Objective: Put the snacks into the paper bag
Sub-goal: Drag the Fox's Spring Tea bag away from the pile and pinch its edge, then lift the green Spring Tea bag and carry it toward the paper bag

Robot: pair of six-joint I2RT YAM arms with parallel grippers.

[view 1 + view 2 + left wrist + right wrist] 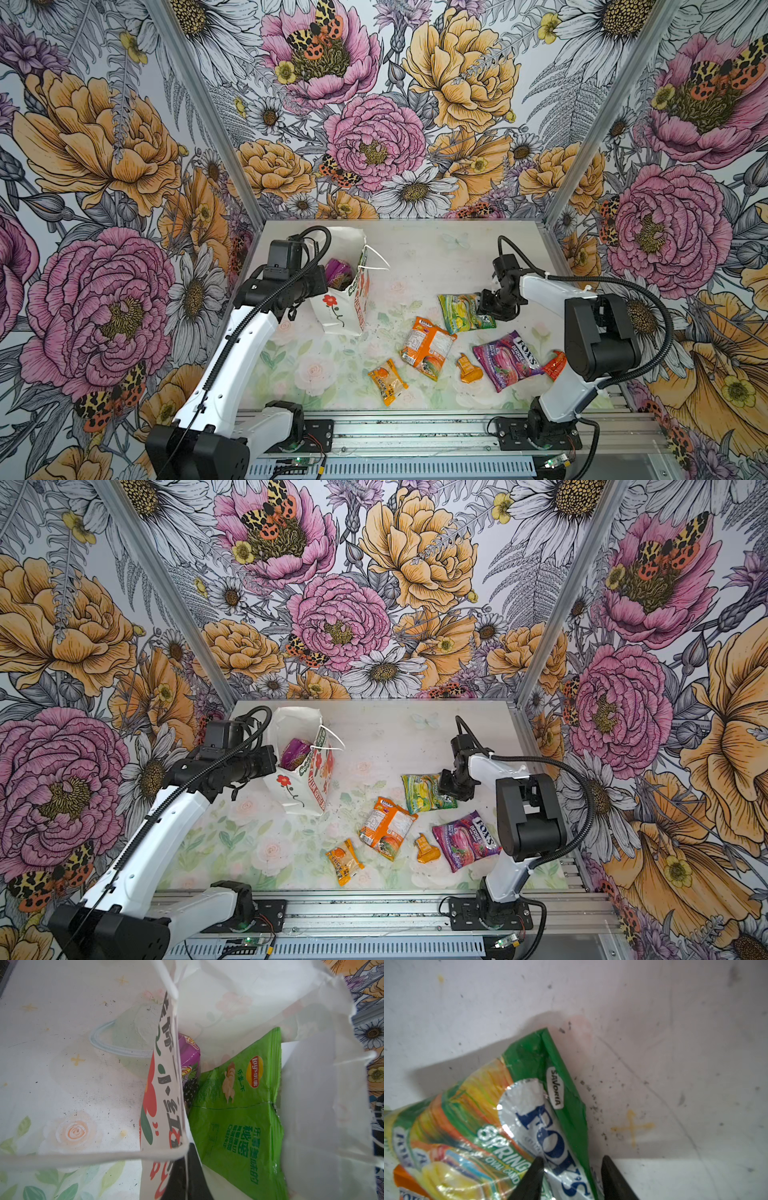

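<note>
Lying nearest on the table [424,257] are a small orange sachet [387,381], an orange pack [428,347], a crumpled orange sachet [468,368], a purple Fox's bag [507,359] and a red sachet [555,365]. Beyond them the right pincer [572,1159] stands half-open astride the edge of the green Fox's bag [488,1126], one finger touching it, the other apart. Farther back on the left, the left pincer [182,1159] is clamped on the wall of the upright paper bag [345,316]. A purple pouch [189,1053] and a green chips bag [239,1105] sit inside it.

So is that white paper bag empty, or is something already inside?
Not empty: the paper bag stands open, with a purple pouch and a green chips bag inside.
</note>
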